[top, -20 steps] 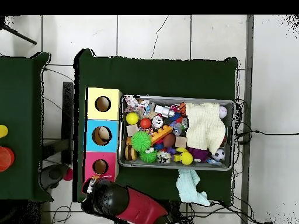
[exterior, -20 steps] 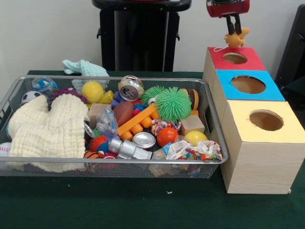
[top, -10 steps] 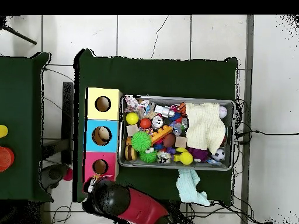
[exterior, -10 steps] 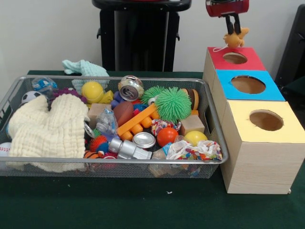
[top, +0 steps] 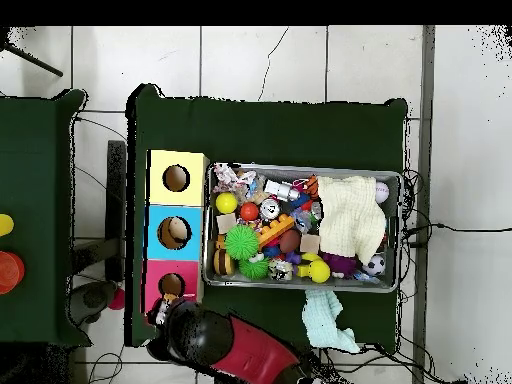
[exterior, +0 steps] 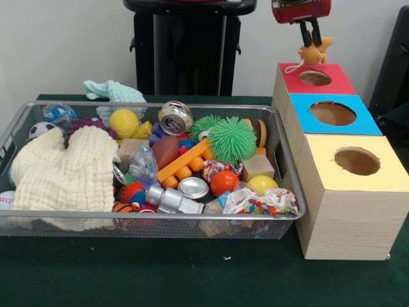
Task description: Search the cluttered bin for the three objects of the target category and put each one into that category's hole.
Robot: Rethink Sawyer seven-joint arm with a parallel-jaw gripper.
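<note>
My gripper [exterior: 311, 39] hangs from the top edge, shut on a yellow-orange plush animal toy [exterior: 316, 52] with a white cord loop. It holds the toy just above the red-surrounded hole [exterior: 315, 78] of the pale wooden box [exterior: 348, 220], a little behind it. In the overhead view the arm [top: 215, 340] covers the gripper next to the red hole [top: 171, 285]. The wire mesh bin [exterior: 291, 182] is full of clutter. A small orange striped toy [exterior: 121, 208] lies at its front edge, mostly hidden.
The blue-surrounded hole [exterior: 332, 113] and the yellow-surrounded hole [exterior: 356, 161] follow in the same box. The bin holds a cream cloth [exterior: 64, 176], a green spiky ball [exterior: 231, 139], cans and balls. A mint cloth [exterior: 112, 91] lies behind the bin.
The gripper has lifted slightly with the plush toy. In the overhead view the arm has shifted closer to the red hole.
</note>
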